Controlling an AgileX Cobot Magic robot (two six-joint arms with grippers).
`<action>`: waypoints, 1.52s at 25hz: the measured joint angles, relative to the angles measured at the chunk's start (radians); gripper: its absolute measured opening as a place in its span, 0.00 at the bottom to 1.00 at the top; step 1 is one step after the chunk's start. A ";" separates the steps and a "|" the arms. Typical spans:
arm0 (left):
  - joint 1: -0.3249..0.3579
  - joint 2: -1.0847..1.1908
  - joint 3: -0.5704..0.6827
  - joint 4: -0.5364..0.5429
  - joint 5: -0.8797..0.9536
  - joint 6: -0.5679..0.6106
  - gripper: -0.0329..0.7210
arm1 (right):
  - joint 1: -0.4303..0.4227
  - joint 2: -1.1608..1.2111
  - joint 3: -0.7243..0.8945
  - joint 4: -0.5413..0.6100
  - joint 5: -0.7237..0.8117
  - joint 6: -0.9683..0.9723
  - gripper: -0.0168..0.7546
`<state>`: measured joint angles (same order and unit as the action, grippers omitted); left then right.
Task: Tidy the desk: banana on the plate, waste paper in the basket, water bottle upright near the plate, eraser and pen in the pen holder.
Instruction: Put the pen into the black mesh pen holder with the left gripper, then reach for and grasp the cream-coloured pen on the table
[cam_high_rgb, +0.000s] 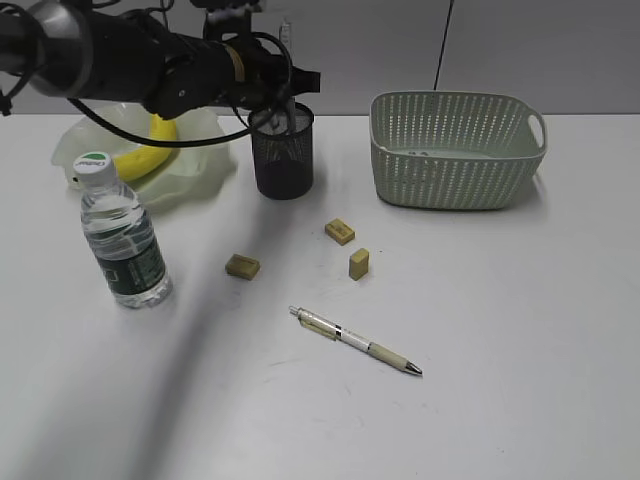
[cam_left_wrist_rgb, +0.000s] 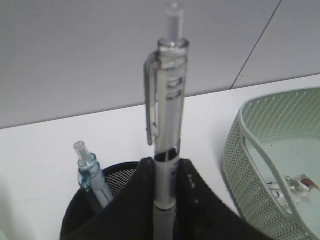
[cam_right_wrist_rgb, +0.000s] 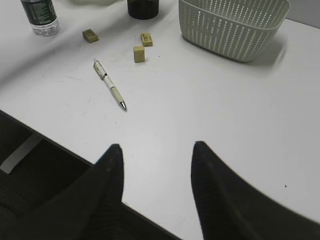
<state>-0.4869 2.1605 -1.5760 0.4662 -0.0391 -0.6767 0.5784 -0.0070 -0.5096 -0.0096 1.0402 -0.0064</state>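
Observation:
My left gripper (cam_high_rgb: 284, 100) (cam_left_wrist_rgb: 165, 164) is shut on a silver pen (cam_left_wrist_rgb: 168, 100) and holds it upright over the black mesh pen holder (cam_high_rgb: 283, 152) (cam_left_wrist_rgb: 75, 216). Another pen (cam_left_wrist_rgb: 93, 176) stands inside the holder. A white pen (cam_high_rgb: 356, 341) (cam_right_wrist_rgb: 110, 84) lies on the desk (cam_high_rgb: 500, 330). Three tan erasers (cam_high_rgb: 242, 266) (cam_high_rgb: 340, 232) (cam_high_rgb: 359, 263) lie near it. The banana (cam_high_rgb: 150, 152) lies on the green plate (cam_high_rgb: 200, 170). The water bottle (cam_high_rgb: 122, 238) stands upright in front of the plate. The waste paper (cam_left_wrist_rgb: 292, 187) lies in the basket (cam_high_rgb: 455, 150). My right gripper (cam_right_wrist_rgb: 156, 150) is open and empty over the desk's front edge.
The left arm (cam_high_rgb: 130, 55) stretches across the back left, above the plate. The basket stands at the back right, close to the pen holder. A grey wall runs behind the desk.

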 joint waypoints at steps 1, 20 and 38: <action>0.000 0.001 0.000 0.007 0.000 0.000 0.20 | 0.000 0.000 0.000 0.000 0.000 0.000 0.49; -0.035 -0.373 0.002 0.033 0.496 0.000 0.69 | 0.000 0.000 0.000 0.000 0.000 0.001 0.49; -0.231 -0.953 0.275 -0.195 1.251 0.229 0.56 | 0.000 0.000 0.000 0.000 0.000 0.001 0.49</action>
<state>-0.7176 1.2076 -1.3009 0.2715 1.2121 -0.4481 0.5784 -0.0070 -0.5096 -0.0096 1.0402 -0.0055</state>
